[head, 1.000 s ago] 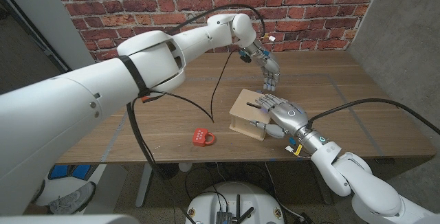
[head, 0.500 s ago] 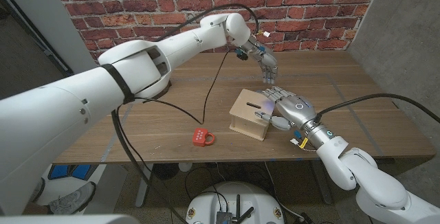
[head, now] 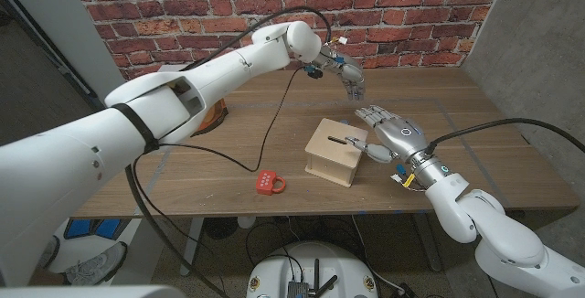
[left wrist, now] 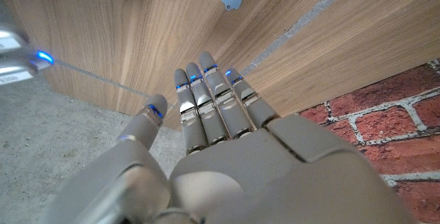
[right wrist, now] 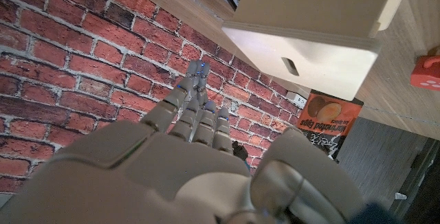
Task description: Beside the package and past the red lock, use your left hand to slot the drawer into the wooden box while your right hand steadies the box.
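My left hand (head: 351,77) hangs empty, fingers apart, over the far table (head: 494,143); my right hand (head: 388,135), open too, hovers beside the wooden box (head: 333,153), past the red lock (head: 270,183). The box looks light, stiff, slide-prone; I'd brace its side wall.

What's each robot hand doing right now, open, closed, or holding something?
Left robot hand: open, holding nothing, raised above the table's far side.
Right robot hand: open, fingers spread, beside the wooden box, gripping nothing.
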